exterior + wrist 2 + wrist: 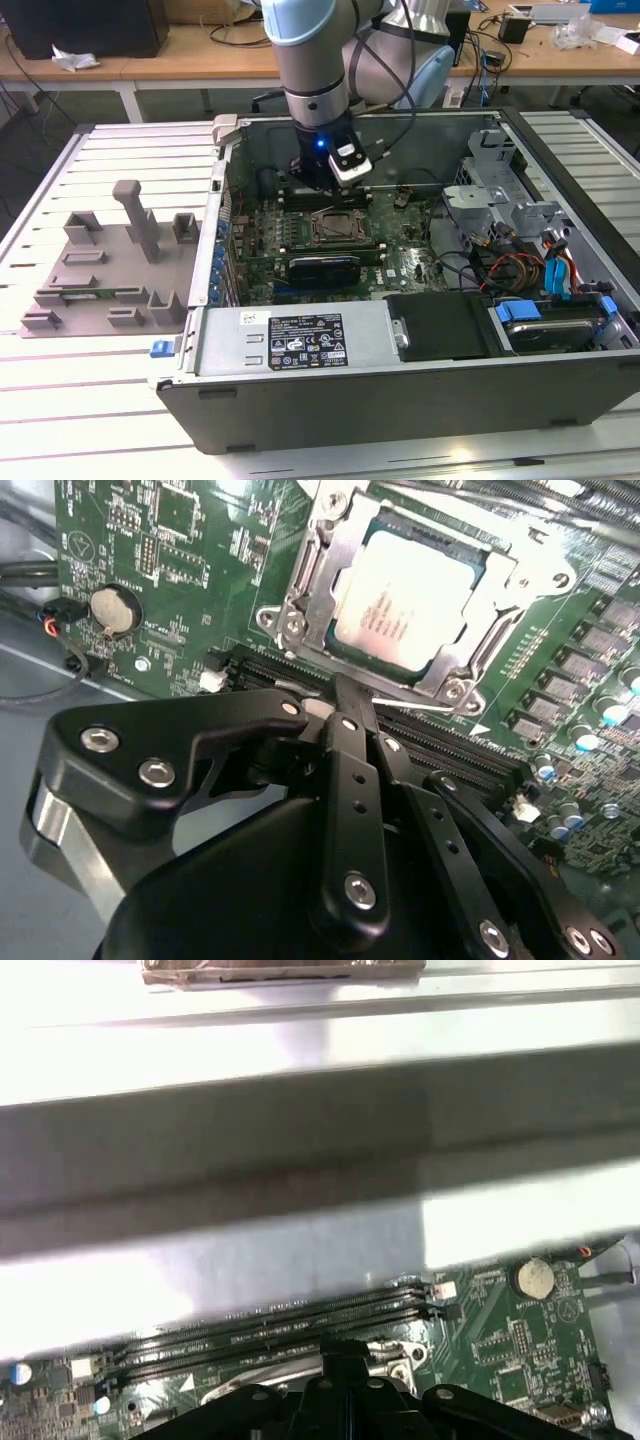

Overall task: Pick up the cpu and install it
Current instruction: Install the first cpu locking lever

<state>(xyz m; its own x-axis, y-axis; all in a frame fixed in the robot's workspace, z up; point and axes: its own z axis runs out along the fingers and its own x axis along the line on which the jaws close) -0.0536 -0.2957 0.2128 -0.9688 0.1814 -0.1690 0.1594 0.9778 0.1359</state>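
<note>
The cpu (405, 598) lies flat inside the socket frame (300, 605) on the green board (190, 570), as the second wrist view shows. My gripper (347, 688) hangs over the frame's edge, fingers closed together on nothing. The risk I see is a chip not fully seated: a nudge from the closed tips could skew it and bend the contacts underneath. Room is tight, with the memory slots (440, 742) right beside the frame and the case wall (300, 1130) close behind. I judge that straight up is the open way.
</note>
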